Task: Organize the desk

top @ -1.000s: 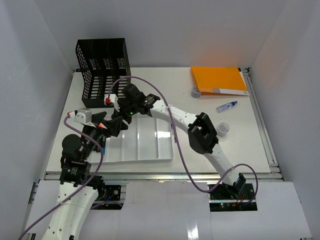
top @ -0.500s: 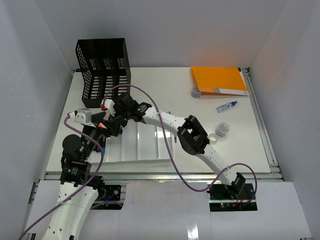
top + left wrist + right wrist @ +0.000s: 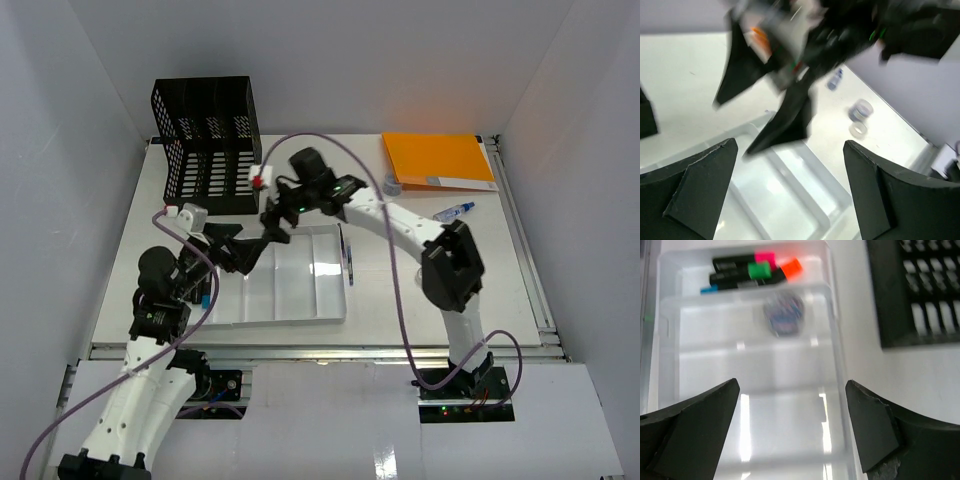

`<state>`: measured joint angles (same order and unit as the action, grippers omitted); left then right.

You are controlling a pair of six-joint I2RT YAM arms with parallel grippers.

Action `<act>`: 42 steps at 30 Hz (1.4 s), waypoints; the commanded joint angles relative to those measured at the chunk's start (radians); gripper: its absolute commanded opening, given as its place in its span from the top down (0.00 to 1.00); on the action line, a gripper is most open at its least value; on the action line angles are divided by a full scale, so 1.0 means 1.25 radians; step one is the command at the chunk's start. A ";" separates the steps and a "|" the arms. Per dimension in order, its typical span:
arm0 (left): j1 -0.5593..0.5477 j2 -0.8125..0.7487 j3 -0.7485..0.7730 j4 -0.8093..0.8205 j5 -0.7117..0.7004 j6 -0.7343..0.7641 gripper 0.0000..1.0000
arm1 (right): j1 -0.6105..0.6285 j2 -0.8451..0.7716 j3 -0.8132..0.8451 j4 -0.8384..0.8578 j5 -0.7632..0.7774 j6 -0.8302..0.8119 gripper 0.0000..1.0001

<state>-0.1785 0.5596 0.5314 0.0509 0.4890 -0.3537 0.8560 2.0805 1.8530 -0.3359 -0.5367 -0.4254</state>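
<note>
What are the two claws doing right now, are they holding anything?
Left gripper: open, holding nothing.
Right gripper: open, holding nothing.

The right gripper (image 3: 275,228) has lifted back off the left end of the tray (image 3: 325,270) — its jaws now spread wide

The desk (image 3: 500,270), a large flat white rectangular tabletop edged by a metal rail along its near side, lies level and fills the scene from left to right.
</note>
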 commanded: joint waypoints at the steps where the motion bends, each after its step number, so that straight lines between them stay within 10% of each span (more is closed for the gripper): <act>1: 0.002 0.137 -0.003 0.069 0.189 -0.071 0.02 | -0.184 -0.226 -0.200 -0.009 -0.153 -0.036 0.06; 11: -0.276 0.708 0.352 -0.027 0.004 0.022 0.08 | -0.592 -0.620 -0.649 -0.006 -0.359 -0.002 0.06; 19: -0.351 1.074 0.693 -0.036 -0.044 0.240 0.02 | -0.882 -0.717 -0.763 0.025 -0.559 0.035 0.06; 42: -0.390 1.655 1.219 0.232 -0.097 0.351 0.02 | -0.905 -0.747 -0.771 0.045 -0.563 0.065 0.06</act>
<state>-0.6567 2.5976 1.9945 0.2131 0.4208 0.0970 -0.2737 1.1633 0.8852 -0.3103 -1.2152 -0.3525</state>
